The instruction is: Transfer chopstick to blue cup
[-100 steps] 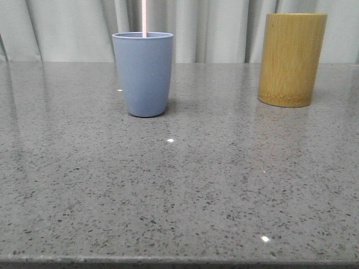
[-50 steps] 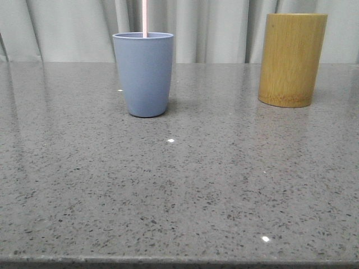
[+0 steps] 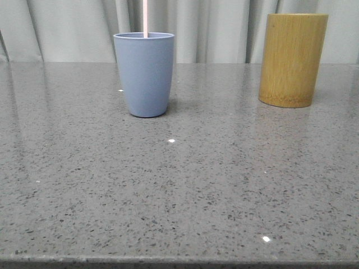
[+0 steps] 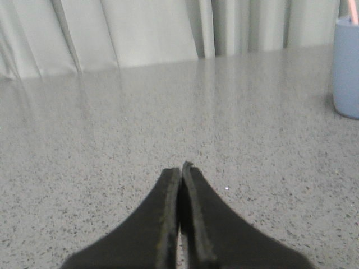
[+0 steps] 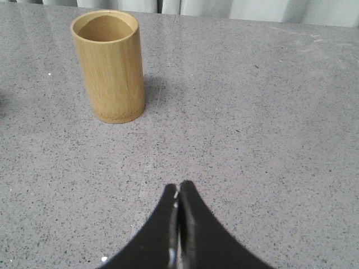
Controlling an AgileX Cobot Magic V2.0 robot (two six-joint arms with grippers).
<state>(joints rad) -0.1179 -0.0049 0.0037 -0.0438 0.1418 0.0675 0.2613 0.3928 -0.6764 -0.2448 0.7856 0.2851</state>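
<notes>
The blue cup [image 3: 144, 74] stands upright on the grey stone table at the back left. A pale pink chopstick [image 3: 145, 18] rises from inside it and runs out of the top of the front view. The cup's edge [image 4: 348, 67] and a short piece of the stick also show in the left wrist view. My left gripper [image 4: 179, 169] is shut and empty, low over bare table well away from the cup. My right gripper [image 5: 178, 188] is shut and empty, short of the bamboo cylinder [image 5: 109, 64]. Neither gripper shows in the front view.
The yellow-brown bamboo cylinder [image 3: 293, 59] stands upright at the back right; its inside looks empty in the right wrist view. Pale curtains [image 3: 213, 28] hang behind the table. The table's front edge [image 3: 179, 260] runs along the bottom of the front view.
</notes>
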